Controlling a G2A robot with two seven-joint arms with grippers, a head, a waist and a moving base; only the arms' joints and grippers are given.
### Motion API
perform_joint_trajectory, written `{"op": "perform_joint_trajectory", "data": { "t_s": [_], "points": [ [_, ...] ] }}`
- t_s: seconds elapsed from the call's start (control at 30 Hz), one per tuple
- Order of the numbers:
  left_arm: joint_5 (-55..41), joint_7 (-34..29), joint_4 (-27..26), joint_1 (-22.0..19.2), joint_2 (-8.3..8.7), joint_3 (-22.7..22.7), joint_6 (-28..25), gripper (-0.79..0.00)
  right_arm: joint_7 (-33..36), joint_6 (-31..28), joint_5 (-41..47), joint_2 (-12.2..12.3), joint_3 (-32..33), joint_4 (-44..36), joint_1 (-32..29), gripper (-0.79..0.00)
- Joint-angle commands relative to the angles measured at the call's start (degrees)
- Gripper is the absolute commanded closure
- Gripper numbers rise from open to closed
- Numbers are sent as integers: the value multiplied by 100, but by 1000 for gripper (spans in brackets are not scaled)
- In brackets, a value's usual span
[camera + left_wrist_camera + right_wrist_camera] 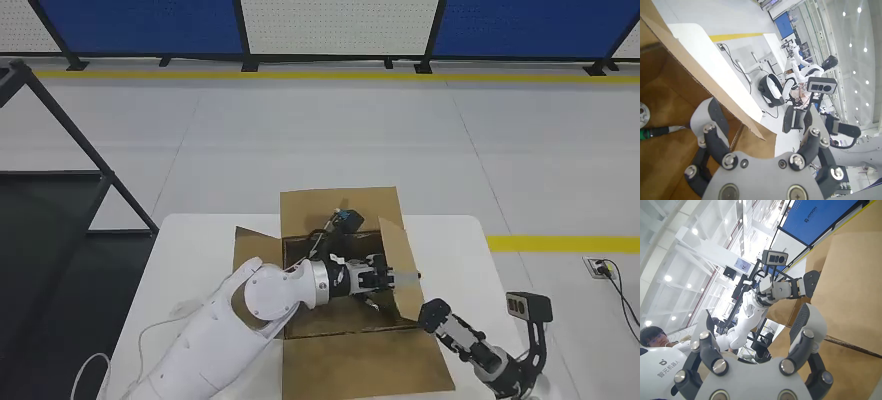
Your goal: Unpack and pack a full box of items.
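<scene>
Evidently you're unpacking: left hand [761,108] released astride the side flap [696,62] of the box [340,210] at the surface's [195,265] middle, right hand [432,314] released just outside, so next push that flap outward.

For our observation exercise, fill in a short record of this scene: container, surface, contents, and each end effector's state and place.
container: brown cardboard box, flaps open
surface: white table
contents seen: green-handled tool with a silvery tip; white round object, partly seen
left end effector: open, a side flap of the box between its fingers
right end effector: open, outside the box beside that flap
</scene>
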Motion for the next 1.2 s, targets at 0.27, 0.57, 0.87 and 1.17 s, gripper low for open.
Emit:
{"op": "perform_joint_trajectory", "data": {
  "t_s": [0.27, 0.57, 0.87, 1.17],
  "points": [
    [-212, 191, 664, -696, -496, 541, -51, -785, -141, -295, -37, 66, -70, -328, -221, -785],
    [-541, 214, 1665, -1267, -1021, 932, -301, -785, -1206, 441, -743, 65, -226, -587, -362, -785],
    [-760, 22, 2477, -1585, -1413, 1070, -588, -785, -1773, 733, -1115, 81, -326, -657, -383, -785],
    [-825, -131, 2803, -1611, -1562, 908, -927, -785, -2215, 1142, -1298, 105, -217, -372, -284, -785]
  ]
}}
